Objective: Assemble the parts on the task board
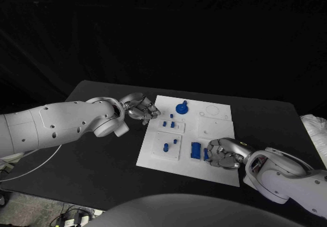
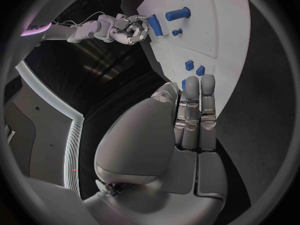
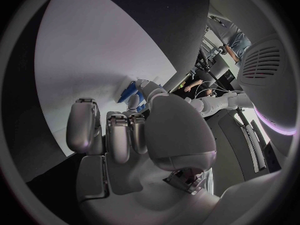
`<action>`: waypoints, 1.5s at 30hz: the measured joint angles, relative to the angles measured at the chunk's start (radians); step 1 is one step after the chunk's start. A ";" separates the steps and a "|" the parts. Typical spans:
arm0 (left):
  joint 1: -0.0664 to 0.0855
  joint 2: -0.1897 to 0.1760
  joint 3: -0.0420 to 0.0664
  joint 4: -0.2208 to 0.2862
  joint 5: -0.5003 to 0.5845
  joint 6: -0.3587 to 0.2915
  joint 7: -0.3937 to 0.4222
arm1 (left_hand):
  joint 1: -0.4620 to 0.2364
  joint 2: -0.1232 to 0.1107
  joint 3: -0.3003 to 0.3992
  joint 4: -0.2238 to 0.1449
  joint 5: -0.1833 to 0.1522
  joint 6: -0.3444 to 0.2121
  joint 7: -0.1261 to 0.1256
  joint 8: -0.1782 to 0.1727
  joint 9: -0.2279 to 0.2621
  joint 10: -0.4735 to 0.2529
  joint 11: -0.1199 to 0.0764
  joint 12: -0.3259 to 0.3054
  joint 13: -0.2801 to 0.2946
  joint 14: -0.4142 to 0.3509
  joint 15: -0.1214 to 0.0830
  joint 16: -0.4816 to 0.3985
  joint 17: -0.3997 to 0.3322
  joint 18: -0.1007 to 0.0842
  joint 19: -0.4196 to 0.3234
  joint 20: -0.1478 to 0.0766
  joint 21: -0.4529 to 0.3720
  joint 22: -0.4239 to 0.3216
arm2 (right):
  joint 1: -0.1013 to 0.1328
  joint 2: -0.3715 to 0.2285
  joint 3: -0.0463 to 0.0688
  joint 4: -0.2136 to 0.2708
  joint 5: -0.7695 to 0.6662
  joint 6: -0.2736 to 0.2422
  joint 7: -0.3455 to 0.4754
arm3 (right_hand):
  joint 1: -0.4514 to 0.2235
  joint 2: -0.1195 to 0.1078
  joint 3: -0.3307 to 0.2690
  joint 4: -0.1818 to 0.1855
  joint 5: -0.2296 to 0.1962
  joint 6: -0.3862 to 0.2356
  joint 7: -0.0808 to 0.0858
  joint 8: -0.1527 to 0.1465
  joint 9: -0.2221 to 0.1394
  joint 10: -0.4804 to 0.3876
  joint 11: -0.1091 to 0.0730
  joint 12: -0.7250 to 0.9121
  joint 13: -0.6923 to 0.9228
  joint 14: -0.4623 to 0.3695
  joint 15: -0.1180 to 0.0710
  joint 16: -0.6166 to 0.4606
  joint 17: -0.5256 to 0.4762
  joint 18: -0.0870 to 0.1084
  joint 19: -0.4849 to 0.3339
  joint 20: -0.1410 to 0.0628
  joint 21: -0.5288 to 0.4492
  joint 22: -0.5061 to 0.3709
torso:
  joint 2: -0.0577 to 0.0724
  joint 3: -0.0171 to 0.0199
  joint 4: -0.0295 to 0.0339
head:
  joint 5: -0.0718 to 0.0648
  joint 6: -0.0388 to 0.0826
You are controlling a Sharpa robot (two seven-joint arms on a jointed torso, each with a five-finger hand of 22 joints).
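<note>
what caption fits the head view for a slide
Two robot hands, left hand and right hand, work at opposite edges of a white board holding blue parts.

Dim room, black all round, and the flat white rectangular task board (image 1: 215, 124) catches nearly all the light from above, bright but not blown out. Soft sheen shows on the silver left hand (image 1: 141, 108). Both wrist views bend hard at their rims; a purplish glow smears the edges.
</note>
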 measured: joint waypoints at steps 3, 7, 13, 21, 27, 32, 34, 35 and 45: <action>0.000 0.000 0.000 0.000 0.000 0.000 0.000 | 0.000 0.000 0.000 0.000 0.000 0.000 0.000 0.000 0.000 0.000 0.000 0.000 0.000 0.000 0.000 0.000 0.000 0.000 0.000 0.000 0.000 0.000 | 0.000 0.000 0.000 0.000 0.000 -0.001 0.000 | 0.000 0.000 0.004 0.004 -0.004 0.002 -0.002 0.000 0.000 0.000 0.000 0.000 0.000 0.000 0.000 0.000 0.000 0.000 0.000 0.000 0.000 0.000 | 0.000 0.0000 0.0000 | 0.000 0.000; 0.000 0.000 0.000 0.000 0.000 0.000 0.000 | 0.000 0.000 0.000 0.000 0.000 0.000 0.000 0.000 0.000 0.000 0.000 0.000 0.000 0.000 0.000 0.000 0.000 0.000 0.000 0.000 0.000 0.000 | 0.000 0.000 0.000 0.000 0.003 -0.001 0.000 | -0.001 0.000 0.015 0.010 -0.059 0.004 -0.004 0.007 0.000 0.000 0.000 0.000 0.000 0.000 0.000 0.000 0.000 0.000 0.000 0.000 0.000 0.000 | 0.000 0.0000 -0.0005 | 0.000 0.000; 0.000 0.000 0.000 -0.001 0.000 0.000 0.000 | 0.000 0.000 0.002 0.002 0.000 0.000 0.000 0.000 0.000 0.000 0.000 0.000 0.000 0.000 0.000 0.000 0.000 0.000 0.000 0.000 0.000 0.000 | 0.000 0.000 0.000 0.001 0.009 -0.003 -0.001 | -0.014 0.014 0.019 0.017 -0.162 0.011 -0.011 0.024 0.010 0.000 0.000 0.000 0.000 0.000 0.000 0.000 0.000 0.000 0.000 0.000 0.005 0.000 | 0.000 -0.0001 -0.0005 | -0.001 0.000; 0.000 0.000 0.000 -0.001 0.000 0.001 -0.001 | 0.000 0.000 0.004 0.004 0.005 0.000 0.000 0.000 0.000 0.004 0.004 0.000 -0.001 0.000 0.000 0.000 -0.002 0.000 0.000 0.000 0.000 0.000 | 0.001 0.001 0.001 -0.001 0.017 -0.008 -0.011 | -0.038 0.005 -0.035 0.036 -0.376 0.013 -0.013 0.059 0.037 0.000 0.000 0.000 0.000 0.000 0.000 0.000 0.001 0.000 0.004 -0.004 0.006 0.000 | 0.000 0.0000 -0.0003 | 0.000 0.000; 0.000 0.001 0.000 -0.001 -0.001 0.002 -0.002 | 0.000 0.000 0.004 0.004 0.005 0.000 0.000 0.000 0.000 0.004 0.004 0.000 -0.001 0.000 0.000 0.000 -0.002 0.000 0.000 0.000 0.000 0.000 | 0.001 0.003 0.001 -0.002 0.019 -0.010 -0.022 | -0.072 -0.019 -0.085 0.057 -0.420 0.013 -0.013 0.070 0.052 0.000 0.000 0.000 0.000 0.000 0.000 0.000 0.001 0.000 0.004 -0.004 0.006 0.000 | 0.000 0.0000 0.0000 | 0.001 0.000; 0.000 0.001 0.000 -0.001 -0.001 0.002 -0.003 | 0.000 0.000 0.004 0.004 0.005 0.000 0.000 0.000 0.000 0.004 0.004 0.000 -0.001 0.000 0.000 0.000 -0.002 0.000 0.000 0.000 0.000 0.000 | 0.001 0.003 0.001 -0.004 0.019 -0.012 -0.030 | -0.082 -0.028 -0.117 0.069 -0.420 0.013 -0.013 0.077 0.060 0.004 -0.004 0.000 0.000 0.000 0.000 0.000 0.001 0.000 0.004 -0.004 0.006 0.001 | 0.000 0.0000 0.0000 | 0.001 0.000; 0.000 0.001 0.000 -0.001 -0.001 0.002 -0.003 | 0.000 0.000 0.004 0.004 0.005 0.000 0.000 0.000 0.000 0.004 0.004 0.000 -0.001 0.000 0.000 0.000 -0.002 0.000 0.000 0.000 0.000 0.000 | 0.001 0.002 0.001 -0.004 0.019 -0.014 -0.031 | -0.085 -0.032 -0.132 0.072 -0.420 0.009 -0.017 0.080 0.062 0.004 -0.004 0.000 0.000 0.000 0.000 0.000 0.001 0.000 0.004 -0.004 0.006 0.001 | 0.000 0.0001 0.0000 | 0.001 0.000; 0.000 0.001 0.000 -0.001 -0.001 0.002 -0.003 | 0.000 0.000 0.004 0.004 0.005 0.000 0.000 0.000 0.000 0.004 0.004 0.000 -0.001 0.000 0.000 0.000 -0.002 0.000 0.000 0.000 0.000 0.000 | 0.001 0.001 0.001 -0.003 0.020 -0.016 -0.031 | -0.092 -0.038 -0.142 0.075 -0.420 0.009 -0.017 0.082 0.063 0.004 -0.004 0.000 0.000 0.000 0.000 0.000 0.001 0.000 0.004 -0.004 0.007 0.001 | 0.000 0.0001 0.0000 | 0.001 0.000; 0.000 -0.002 0.000 0.000 -0.001 -0.001 0.008 | 0.000 0.000 0.007 0.001 0.005 0.000 0.000 0.000 0.001 0.005 0.003 -0.007 -0.001 -0.003 0.003 0.004 -0.005 0.000 -0.004 0.004 0.000 0.000 | 0.010 -0.036 0.001 0.023 0.036 -0.087 0.003 | -0.139 -0.039 -0.228 0.142 -0.420 0.009 -0.017 0.093 0.068 0.004 -0.011 0.000 0.000 0.000 -0.007 0.000 0.000 0.000 0.018 -0.018 0.047 0.001 | -0.001 0.0002 -0.0005 | 0.002 0.000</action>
